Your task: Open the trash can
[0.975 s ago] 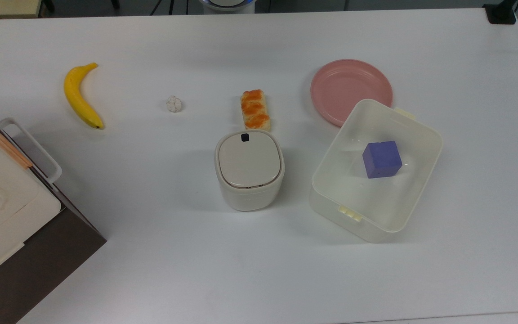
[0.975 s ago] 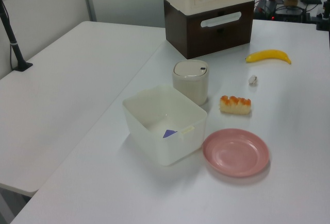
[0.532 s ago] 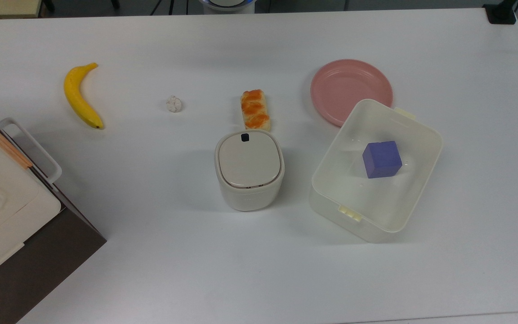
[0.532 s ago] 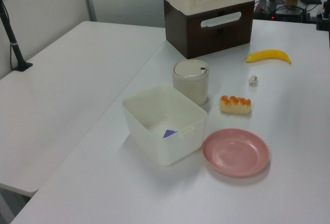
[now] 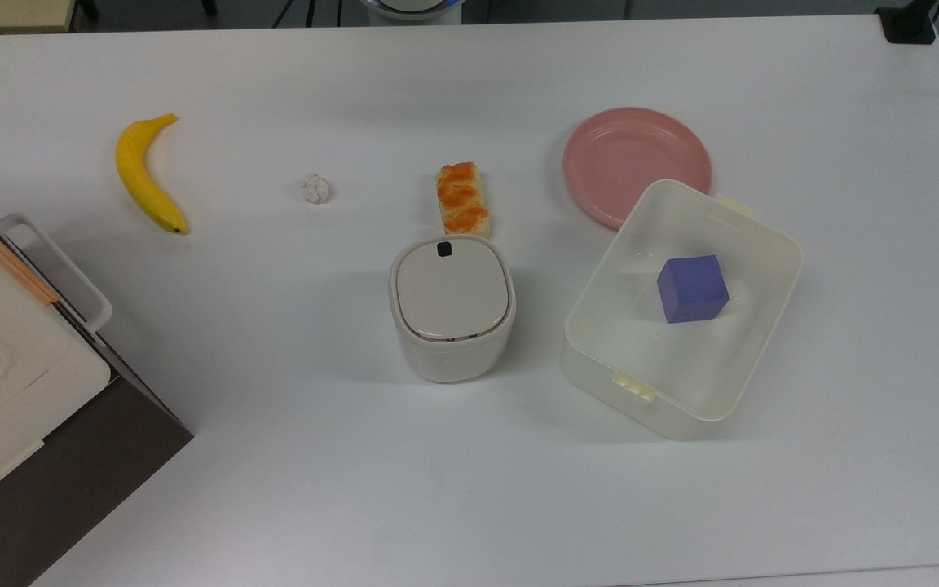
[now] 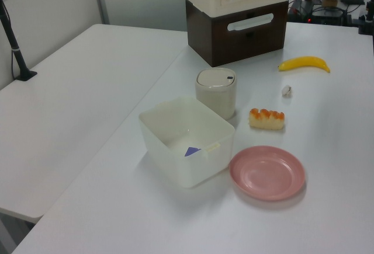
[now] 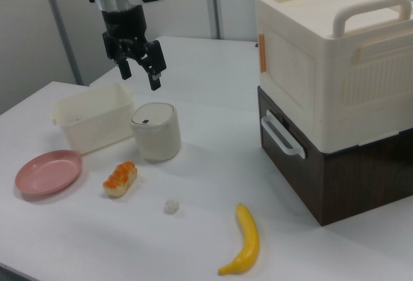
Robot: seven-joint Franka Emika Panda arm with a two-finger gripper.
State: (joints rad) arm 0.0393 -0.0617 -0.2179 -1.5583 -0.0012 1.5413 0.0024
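In the top view, the trash can (image 5: 452, 307) sits mid-worktop (image 5: 355, 489), box (image 5: 751, 244) to its right, pastry (image 5: 463, 198) just behind, banana (image 5: 146, 174) far left.

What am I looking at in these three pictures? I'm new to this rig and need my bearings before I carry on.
You are seeing one table from three cameras: one above it and one at each side. The machine is a single robot arm; in the right view its gripper hangs in the air above the table, its two fingers apart, holding nothing. Below it stands the trash can, a small cream bin whose flat lid is closed, with a black button at its rim. Next to the bin is a translucent box with a purple cube inside, and a pink plate lies beside the box. Also on the table are a piece of bread, a small crumpled white wad, a banana, and a cream unit stacked on a brown one.
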